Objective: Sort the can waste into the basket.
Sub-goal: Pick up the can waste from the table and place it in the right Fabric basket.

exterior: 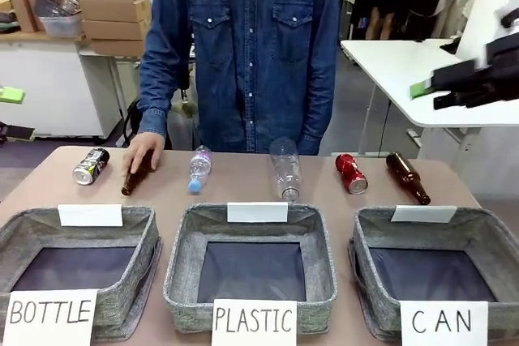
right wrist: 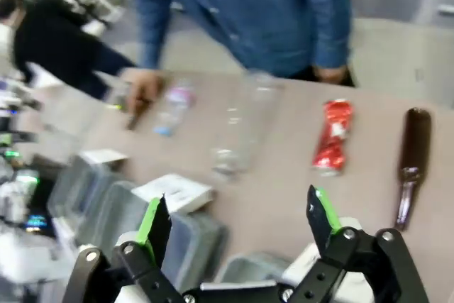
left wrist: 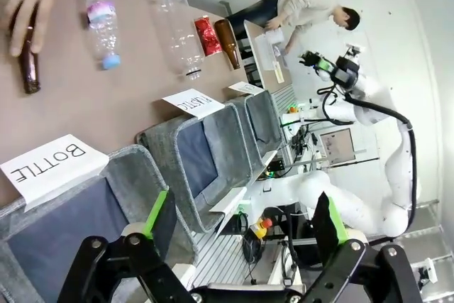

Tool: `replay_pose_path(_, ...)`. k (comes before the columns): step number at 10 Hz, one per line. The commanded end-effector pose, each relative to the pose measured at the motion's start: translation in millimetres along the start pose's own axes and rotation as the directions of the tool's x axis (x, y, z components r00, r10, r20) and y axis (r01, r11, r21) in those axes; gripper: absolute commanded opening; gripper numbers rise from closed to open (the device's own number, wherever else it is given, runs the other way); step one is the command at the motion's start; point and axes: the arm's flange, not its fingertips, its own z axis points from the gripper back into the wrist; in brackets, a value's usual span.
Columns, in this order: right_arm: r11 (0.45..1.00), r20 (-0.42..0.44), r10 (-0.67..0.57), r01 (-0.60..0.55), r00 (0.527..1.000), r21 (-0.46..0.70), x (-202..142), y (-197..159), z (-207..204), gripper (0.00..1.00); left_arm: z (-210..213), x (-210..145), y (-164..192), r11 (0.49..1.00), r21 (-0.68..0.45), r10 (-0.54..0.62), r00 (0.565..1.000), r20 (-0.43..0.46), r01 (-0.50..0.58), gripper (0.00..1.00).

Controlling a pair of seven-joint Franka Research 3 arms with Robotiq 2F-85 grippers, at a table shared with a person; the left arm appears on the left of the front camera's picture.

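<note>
Far left of the CAN basket [exterior: 369, 228], above the table: left gripper [left wrist: 245, 204], jaws spread wide, holding nothing. Also far left and behind: dark can [exterior: 90, 165] on its side, close beside a hand [exterior: 144, 150] resting on a brown bottle [exterior: 134, 177]. Best left alone while so near the hand. Just behind the CAN basket's left corner: red can [exterior: 351, 173], lying flat, silver end toward the CAN basket, with a second bottle [exterior: 407, 177] near on its right but apart. Up and right of the CAN basket: right gripper [exterior: 426, 95], raised high, jaws wide apart and empty. Take the red can first. Bring the right gripper down over it, turn the wrist to set the pads across the width rather than the length, keep clear of the second bottle, close gently on the dented wall, lift, and release over the CAN basket's middle.
</note>
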Motion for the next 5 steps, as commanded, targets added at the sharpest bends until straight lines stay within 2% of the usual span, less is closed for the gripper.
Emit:
replay_pose_path(1,0.962,-0.08,0.076,-0.095,0.994,-0.257,17,-20,-39,1.0,1,2,-1,0.999,-0.022,-0.026,1.0,0.007,0.026,1.0)
replay_pose_path(2,0.971,-0.113,0.082,-0.105,0.99,-0.213,15,-17,-33,1.0,1,2,-1,0.999,-0.022,-0.026,1.0,0.007,0.026,1.0)
replay_pose_path(3,0.988,-0.114,-0.011,-0.007,0.993,-0.155,12,-9,-8,1.0,1,2,-1,0.999,-0.022,-0.026,1.0,0.007,0.026,1.0)
replay_pose_path(4,0.971,-0.068,0.123,-0.134,0.99,-0.199,10,-7,-40,1.0,1,2,-1,0.999,-0.022,-0.026,1.0,0.007,0.026,1.0)
replay_pose_path(5,0.971,-0.068,0.123,-0.134,0.99,-0.199,10,-7,-40,1.0,1,2,-1,0.999,-0.022,-0.026,1.0,0.007,0.026,1.0)
